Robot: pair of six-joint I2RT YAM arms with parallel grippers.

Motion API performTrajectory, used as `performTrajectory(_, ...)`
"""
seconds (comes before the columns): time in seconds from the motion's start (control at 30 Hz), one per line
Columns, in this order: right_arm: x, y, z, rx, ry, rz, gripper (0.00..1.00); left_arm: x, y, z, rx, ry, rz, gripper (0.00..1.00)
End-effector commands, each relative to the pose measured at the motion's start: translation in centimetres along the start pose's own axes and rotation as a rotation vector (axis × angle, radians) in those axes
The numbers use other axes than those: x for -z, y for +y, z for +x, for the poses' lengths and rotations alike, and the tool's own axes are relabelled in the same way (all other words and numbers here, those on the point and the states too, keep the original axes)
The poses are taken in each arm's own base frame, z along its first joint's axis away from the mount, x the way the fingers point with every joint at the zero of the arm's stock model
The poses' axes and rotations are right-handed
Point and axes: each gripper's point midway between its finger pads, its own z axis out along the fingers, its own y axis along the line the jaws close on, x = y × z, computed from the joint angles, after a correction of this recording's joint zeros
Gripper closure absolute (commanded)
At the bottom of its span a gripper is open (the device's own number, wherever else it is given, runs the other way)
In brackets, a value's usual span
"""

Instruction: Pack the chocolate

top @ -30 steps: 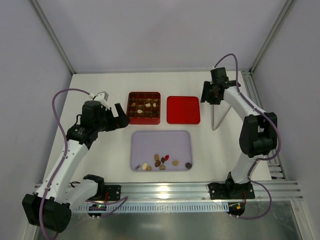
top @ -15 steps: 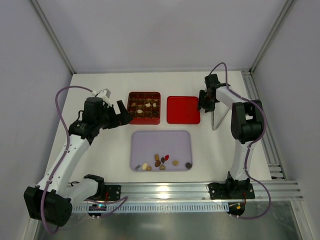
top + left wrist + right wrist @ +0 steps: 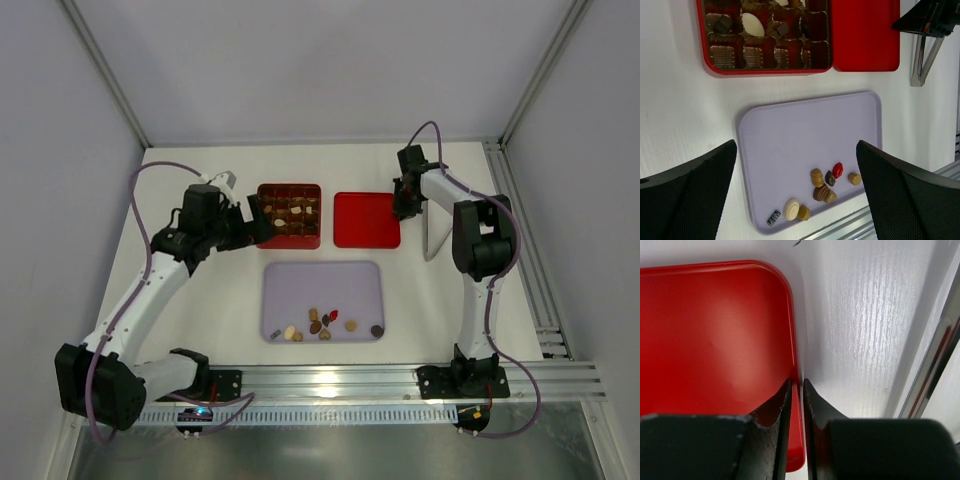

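The chocolate lies mostly in a loose cluster along the near edge of the lilac tray, brown, tan and cream pieces with 1 reddish one among them. More pieces sit in the compartments of the red box, which stands just beyond the tray's far-left part. The red lid lies flat beyond the tray's far-right part, beside the box. The left gripper hangs past the tray's far-left corner, spread wide and holding nothing. The right gripper is beyond the tray's far-right corner, its 2 fingers pinched on the lid's right rim.
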Motion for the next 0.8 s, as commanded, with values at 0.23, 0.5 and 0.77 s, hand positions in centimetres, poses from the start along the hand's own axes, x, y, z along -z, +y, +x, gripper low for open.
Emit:
performTrajectory(0.23,1.5,-0.6,-0.5,-0.008,-0.006,0.002,0.96,-3.9,-8.5,-3.2,-0.062,-0.004,0.191,0.00)
performTrajectory(0.5,5.4,-0.9,-2.8,-0.075,-0.074,-0.097,0.96,-9.4,-12.8,-4.1,-0.098,0.070,0.280,0.00)
performTrajectory(0.77,7.2,-0.5,-3.6,-0.106,-0.098,-0.156,0.96,-15.1,-14.9,-4.3,-0.102,0.144,0.341,0.01)
